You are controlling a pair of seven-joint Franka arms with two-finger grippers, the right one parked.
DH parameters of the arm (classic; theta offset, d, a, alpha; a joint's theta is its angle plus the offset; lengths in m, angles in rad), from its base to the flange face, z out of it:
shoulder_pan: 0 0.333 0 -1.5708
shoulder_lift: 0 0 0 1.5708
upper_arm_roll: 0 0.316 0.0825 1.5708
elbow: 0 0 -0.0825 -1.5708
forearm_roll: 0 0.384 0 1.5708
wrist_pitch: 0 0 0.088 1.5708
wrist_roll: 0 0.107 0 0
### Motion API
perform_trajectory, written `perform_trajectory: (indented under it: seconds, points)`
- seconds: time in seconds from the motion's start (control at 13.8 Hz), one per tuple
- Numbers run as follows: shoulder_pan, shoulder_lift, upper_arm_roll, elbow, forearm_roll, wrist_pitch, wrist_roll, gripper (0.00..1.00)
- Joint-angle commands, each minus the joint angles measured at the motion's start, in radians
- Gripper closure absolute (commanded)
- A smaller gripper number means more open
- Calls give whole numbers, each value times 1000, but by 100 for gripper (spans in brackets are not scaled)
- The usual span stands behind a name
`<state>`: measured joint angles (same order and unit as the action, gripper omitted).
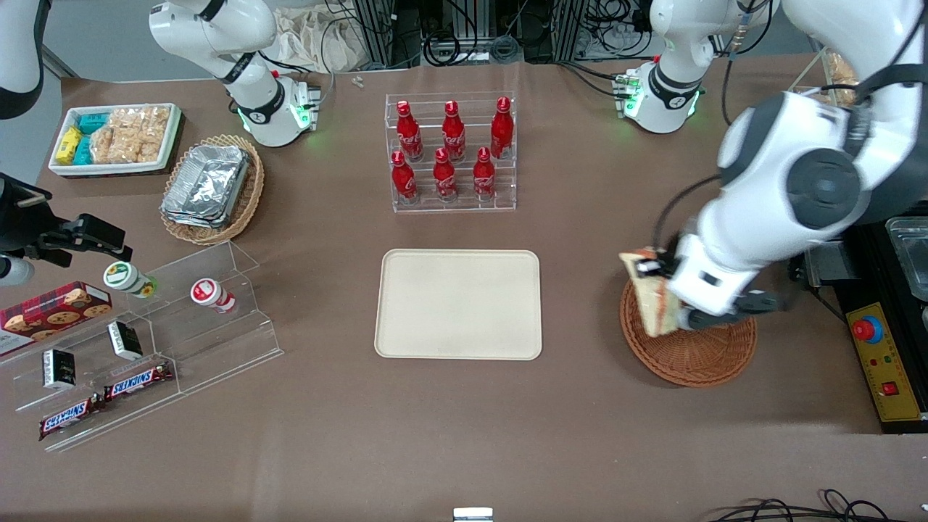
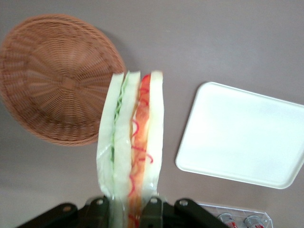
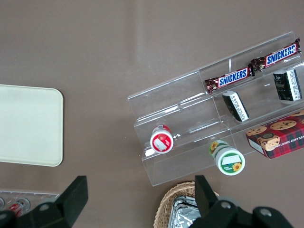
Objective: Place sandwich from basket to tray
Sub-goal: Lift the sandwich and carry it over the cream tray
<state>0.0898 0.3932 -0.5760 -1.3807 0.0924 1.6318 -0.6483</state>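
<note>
My left gripper (image 1: 663, 286) is shut on the sandwich (image 1: 655, 293), a wrapped wedge of white bread with orange-red and pale green filling. It holds it in the air above the edge of the reddish-brown wicker basket (image 1: 696, 354). In the left wrist view the sandwich (image 2: 132, 147) stands out from between the fingers (image 2: 97, 211), with the empty basket (image 2: 54, 78) and the beige tray (image 2: 244, 135) below it. The tray (image 1: 458, 304) lies flat mid-table, toward the parked arm from the basket, with nothing on it.
A clear rack of red bottles (image 1: 451, 154) stands farther from the front camera than the tray. A tan basket of foil trays (image 1: 213, 187), a white snack bin (image 1: 116, 138) and a clear stepped shelf of snacks (image 1: 138, 341) lie toward the parked arm's end.
</note>
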Motion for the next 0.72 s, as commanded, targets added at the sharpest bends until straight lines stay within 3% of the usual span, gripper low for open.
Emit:
perform_trajectory:
  seconds: [0.0, 0.14, 0.65]
  points:
    - [-91, 74, -18, -3, 1, 92, -31, 100]
    - [-154, 154, -18, -4, 12, 163, -39, 100]
    - [-262, 372, -11, -6, 179, 315, -76, 100]
